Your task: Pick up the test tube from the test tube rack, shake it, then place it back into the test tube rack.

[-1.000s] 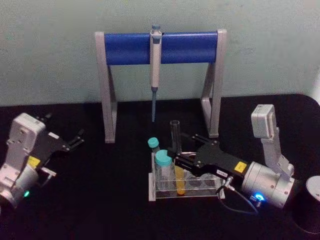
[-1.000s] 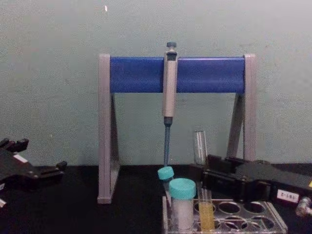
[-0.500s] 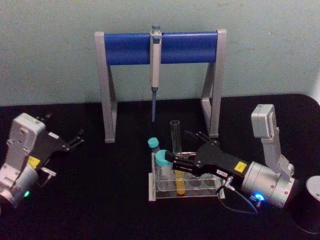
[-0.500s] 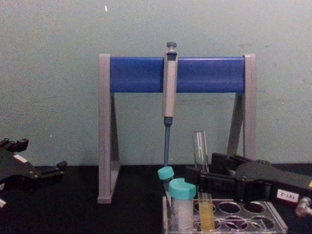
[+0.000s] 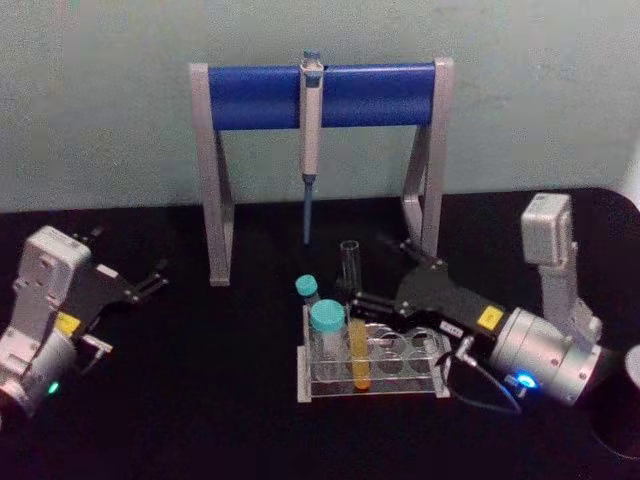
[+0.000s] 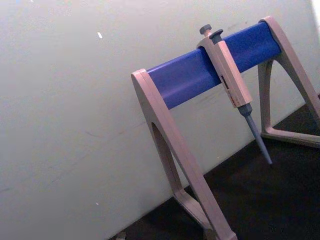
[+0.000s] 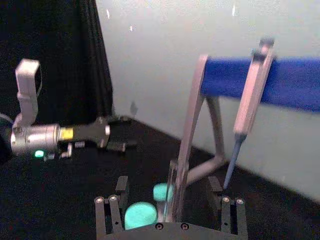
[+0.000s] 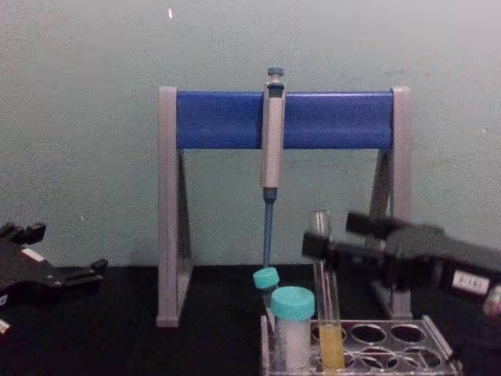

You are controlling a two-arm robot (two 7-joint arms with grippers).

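The test tube (image 5: pixel 350 272) stands upright in the clear test tube rack (image 5: pixel 400 386), yellow-orange liquid in its lower part. In the chest view the test tube (image 8: pixel 322 270) rises well above the rack (image 8: pixel 391 346). My right gripper (image 5: pixel 366 270) is level with the tube's upper half, a finger on either side of it. In the right wrist view the right gripper (image 7: pixel 168 181) is open, its fingers wide apart, with the tube (image 7: pixel 175 190) between them and touching neither. My left gripper (image 5: pixel 152 278) rests open at the table's left.
Two white teal-capped tubes (image 5: pixel 327 322) stand at the rack's left end, right beside the test tube. Behind the rack a grey-legged stand with a blue bar (image 5: pixel 320 95) holds a hanging pipette (image 5: pixel 310 120). The wall is close behind it.
My right gripper has risen along the tube and drawn back a little to the right. The tube has stayed in the rack and the left arm has not moved.
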